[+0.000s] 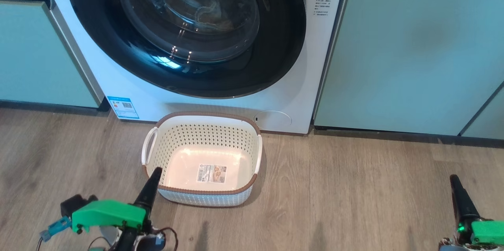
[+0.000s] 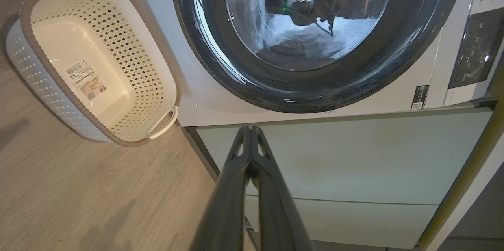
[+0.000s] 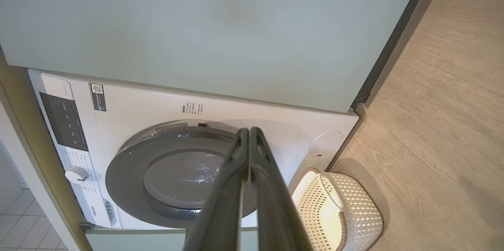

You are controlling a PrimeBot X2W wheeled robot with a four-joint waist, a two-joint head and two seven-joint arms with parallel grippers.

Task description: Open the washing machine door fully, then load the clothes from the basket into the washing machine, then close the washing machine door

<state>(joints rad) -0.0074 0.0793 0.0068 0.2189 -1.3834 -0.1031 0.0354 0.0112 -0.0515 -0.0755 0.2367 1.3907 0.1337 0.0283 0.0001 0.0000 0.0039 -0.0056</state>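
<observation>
Nearest to where I stand, at seven o'clock in the head view, the left gripper (image 1: 156, 172) hangs low with its two dark fingers pressed together and nothing between them. The right gripper (image 1: 455, 180), at five o'clock, is pinched just as tight and equally bare. Both hover over the wood floor (image 1: 354, 188), apart from everything.

Just beyond the left fingertips sits the basket (image 1: 204, 115), touching or nearly touching the foot of the washing machine (image 1: 118, 81). Its base is bare but for a label (image 1: 212, 173).

At twelve o'clock the door (image 1: 275, 46) lies flush against the white front, shut. Behind its glass a pale tan patch (image 1: 210, 16) shows; I take it for the clothes, though reflections make that unsure. Teal cabinets (image 1: 413, 46) flank the machine.

To my eye the job looks finished. Should the door need moving, it will be rigid, fairly heavy and swing on a hinge. Its glossy ring and bulging glass look slippery, so narrow fingers would do better hooking the rim's edge around three o'clock, where the right wrist view hints at a recess.
</observation>
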